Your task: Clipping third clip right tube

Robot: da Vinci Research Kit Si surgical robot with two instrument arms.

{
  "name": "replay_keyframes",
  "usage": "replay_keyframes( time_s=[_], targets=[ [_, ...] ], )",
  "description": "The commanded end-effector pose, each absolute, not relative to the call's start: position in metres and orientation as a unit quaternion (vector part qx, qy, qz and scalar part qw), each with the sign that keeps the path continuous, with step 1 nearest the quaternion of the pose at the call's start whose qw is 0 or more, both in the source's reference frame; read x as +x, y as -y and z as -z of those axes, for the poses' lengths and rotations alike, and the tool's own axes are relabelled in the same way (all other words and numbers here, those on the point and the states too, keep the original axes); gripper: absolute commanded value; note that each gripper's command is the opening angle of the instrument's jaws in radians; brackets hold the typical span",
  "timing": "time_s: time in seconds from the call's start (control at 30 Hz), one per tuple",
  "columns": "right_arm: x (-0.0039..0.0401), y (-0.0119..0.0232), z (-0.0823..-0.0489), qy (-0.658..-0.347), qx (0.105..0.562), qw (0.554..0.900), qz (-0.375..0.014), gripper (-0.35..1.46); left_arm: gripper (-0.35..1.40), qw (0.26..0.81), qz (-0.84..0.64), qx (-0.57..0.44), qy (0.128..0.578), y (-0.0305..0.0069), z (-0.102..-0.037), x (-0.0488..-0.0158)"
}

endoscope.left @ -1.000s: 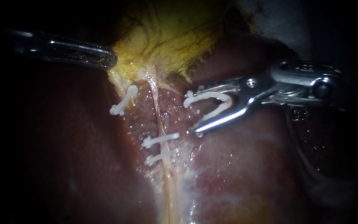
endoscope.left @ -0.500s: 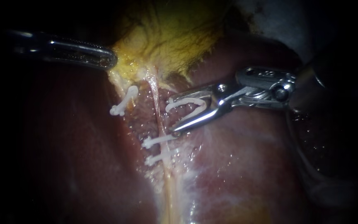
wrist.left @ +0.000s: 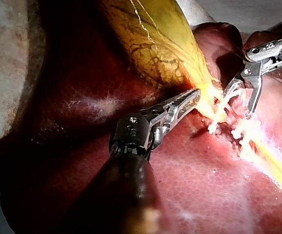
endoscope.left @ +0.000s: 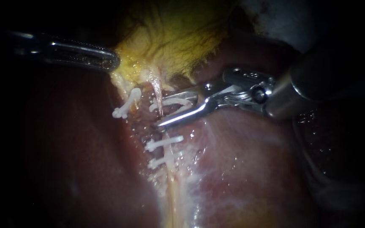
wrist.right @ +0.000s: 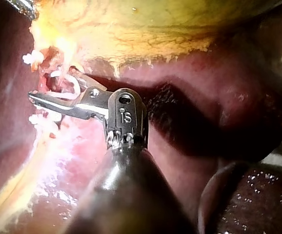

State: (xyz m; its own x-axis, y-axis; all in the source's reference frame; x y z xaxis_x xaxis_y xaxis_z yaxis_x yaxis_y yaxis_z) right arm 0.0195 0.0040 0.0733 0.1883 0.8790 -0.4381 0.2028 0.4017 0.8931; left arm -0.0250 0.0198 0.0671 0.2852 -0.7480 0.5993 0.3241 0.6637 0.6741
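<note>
Across the right tube (endoscope.left: 160, 90), close to where it leaves the gallbladder (endoscope.left: 174, 38), my right instrument (endoscope.left: 165, 110) stands with its jaws spread wide. Both jaws bear on the open clip (endoscope.left: 172, 102) seated between them, one white leg along each jaw, so they grip the clip and nothing else. The tube passes between the clip's two legs, and the legs are not closed around it. One jaw tip reaches past the tube to the side away from the shaft. Whether the clip touches the tube cannot be told.

Further along the tube, away from the gallbladder, two closed clips sit across it: the nearer clip (endoscope.left: 163, 142) and the farther clip (endoscope.left: 162, 161), near each other but apart.

Beside the tube, on the side my left instrument (endoscope.left: 114, 62) comes from, a lone clip (endoscope.left: 125, 103) sits closed on pale tissue. That instrument's jaws are clamped on the gallbladder's yellow edge.

Liver (endoscope.left: 241, 169) lies on both sides of the tube.
</note>
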Motion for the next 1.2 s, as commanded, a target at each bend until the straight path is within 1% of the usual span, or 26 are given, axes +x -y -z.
replay_keyframes(
  time_s=[0.03, 0.2, 0.23, 0.4, 0.6, 0.73, 0.83, 0.93, 1.03, 1.07, 1.2],
  targets=[
    [0.0196, -0.0040, -0.0731, -0.576, 0.478, 0.601, -0.278, 0.54, -0.35, 0.771, 0.347, 0.218, 0.486, -0.0198, -0.0671, -0.0250],
    [0.0200, -0.0035, -0.0724, -0.582, 0.501, 0.575, -0.283, 0.54, -0.35, 0.771, 0.347, 0.218, 0.486, -0.0198, -0.0671, -0.0250],
    [0.0201, -0.0034, -0.0721, -0.580, 0.502, 0.573, -0.290, 0.54, -0.35, 0.771, 0.347, 0.218, 0.486, -0.0198, -0.0671, -0.0250],
    [0.0207, -0.0030, -0.0710, -0.574, 0.508, 0.568, -0.299, 0.52, -0.35, 0.771, 0.347, 0.218, 0.486, -0.0198, -0.0671, -0.0250],
    [0.0215, -0.0028, -0.0707, -0.568, 0.515, 0.565, -0.305, 0.46, -0.35, 0.771, 0.347, 0.218, 0.486, -0.0198, -0.0671, -0.0250],
    [0.0214, -0.0029, -0.0709, -0.559, 0.521, 0.562, -0.315, 0.28, -0.35, 0.771, 0.347, 0.218, 0.486, -0.0198, -0.0671, -0.0250],
    [0.0214, -0.0031, -0.0710, -0.556, 0.524, 0.561, -0.319, 0.10, -0.35, 0.771, 0.347, 0.218, 0.486, -0.0198, -0.0671, -0.0250],
    [0.0214, -0.0032, -0.0711, -0.554, 0.525, 0.561, -0.322, 0.00, -0.35, 0.771, 0.347, 0.218, 0.486, -0.0198, -0.0671, -0.0250],
    [0.0214, -0.0033, -0.0710, -0.552, 0.525, 0.559, -0.326, -0.19, -0.35, 0.771, 0.347, 0.218, 0.486, -0.0198, -0.0671, -0.0250],
    [0.0214, -0.0033, -0.0710, -0.552, 0.525, 0.559, -0.326, -0.35, -0.35, 0.771, 0.347, 0.218, 0.486, -0.0198, -0.0671, -0.0250],
    [0.0213, -0.0036, -0.0712, -0.550, 0.526, 0.559, -0.328, -0.35, -0.35, 0.771, 0.347, 0.218, 0.486, -0.0198, -0.0671, -0.0250]
  ],
)
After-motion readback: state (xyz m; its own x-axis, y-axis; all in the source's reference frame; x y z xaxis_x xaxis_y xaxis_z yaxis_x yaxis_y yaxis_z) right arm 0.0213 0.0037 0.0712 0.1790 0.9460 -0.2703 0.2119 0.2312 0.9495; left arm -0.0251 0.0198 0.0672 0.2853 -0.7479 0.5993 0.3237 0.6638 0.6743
